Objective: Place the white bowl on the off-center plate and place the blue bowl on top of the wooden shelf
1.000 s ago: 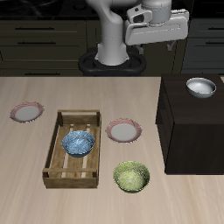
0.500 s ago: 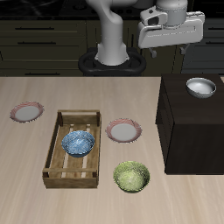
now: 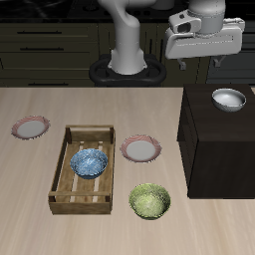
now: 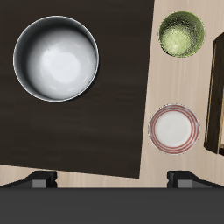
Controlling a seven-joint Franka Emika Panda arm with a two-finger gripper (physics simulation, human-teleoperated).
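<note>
The white bowl [image 3: 228,99] [image 4: 56,59] sits upright on the flat top of the dark wooden shelf [image 3: 211,144] [image 4: 114,118]. My gripper [image 3: 202,66] [image 4: 114,179] hangs open well above the level of the shelf, holding nothing, with the white bowl below it and a little to one side. The blue bowl [image 3: 89,162] rests inside a slatted wooden crate [image 3: 70,189]; the wrist view does not show it. Two alike pink-rimmed plates lie on the table. The off-center plate [image 3: 30,127] is far from the shelf, near the table's side edge.
The other plate [image 3: 140,148] [image 4: 173,127] lies near the table's middle, between crate and shelf. A yellow-green bowl [image 3: 148,200] [image 4: 181,34] stands nearer the front edge. The robot base [image 3: 127,60] is at the back.
My gripper has travelled sideways from near the robot's base towards the shelf and the white bowl. Nothing on the table has moved.
</note>
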